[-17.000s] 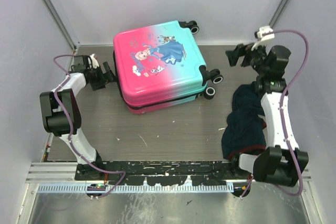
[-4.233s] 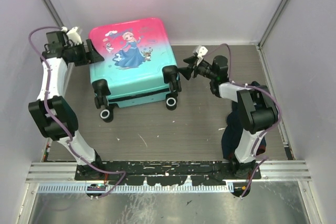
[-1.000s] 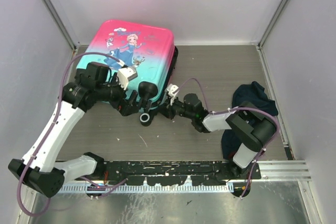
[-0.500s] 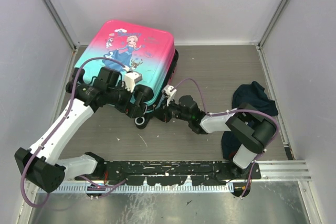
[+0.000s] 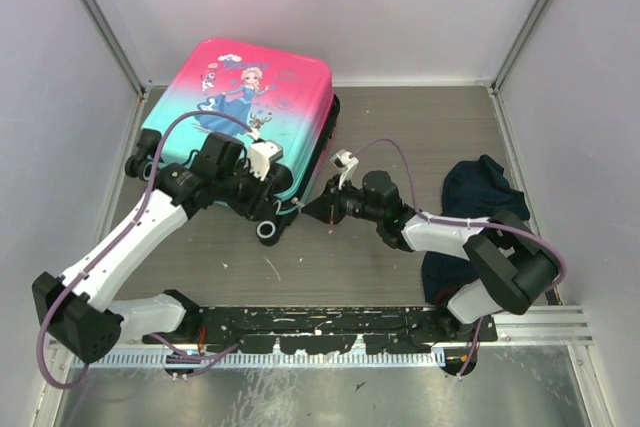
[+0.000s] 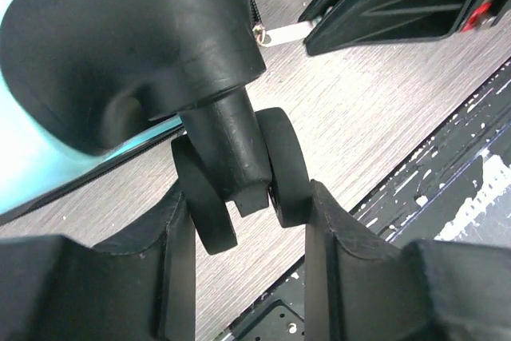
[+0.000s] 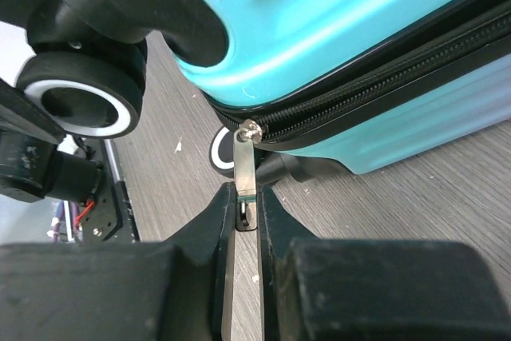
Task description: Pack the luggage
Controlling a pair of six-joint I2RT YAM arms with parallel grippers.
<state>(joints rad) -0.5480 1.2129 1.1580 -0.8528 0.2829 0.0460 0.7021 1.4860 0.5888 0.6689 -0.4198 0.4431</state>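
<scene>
The luggage (image 5: 270, 97), a pink-to-turquoise hard shell with a princess print, lies flat at the back left, its zipper closed. My left gripper (image 5: 272, 209) is at its near corner. In the left wrist view its fingers (image 6: 180, 221) press both sides of a black twin wheel (image 6: 239, 173), with the gripper (image 6: 247, 201) shut on it. My right gripper (image 5: 312, 209) sits low at the same corner. In the right wrist view it (image 7: 246, 197) is shut on the silver zipper pull (image 7: 246, 157), which hangs from the black zipper (image 7: 375, 93) of the turquoise shell (image 7: 343, 13).
A dark navy cloth heap (image 5: 470, 197) lies at the right, partly under the right arm. Another wheel (image 7: 76, 93) shows beside the left arm's hardware. The black base rail (image 5: 320, 319) runs along the near edge, and walls enclose the table.
My left gripper slid right to the near corner wheel and closed around it. The right arm moved left and down and closed on the zipper pull. The luggage has stayed put.
</scene>
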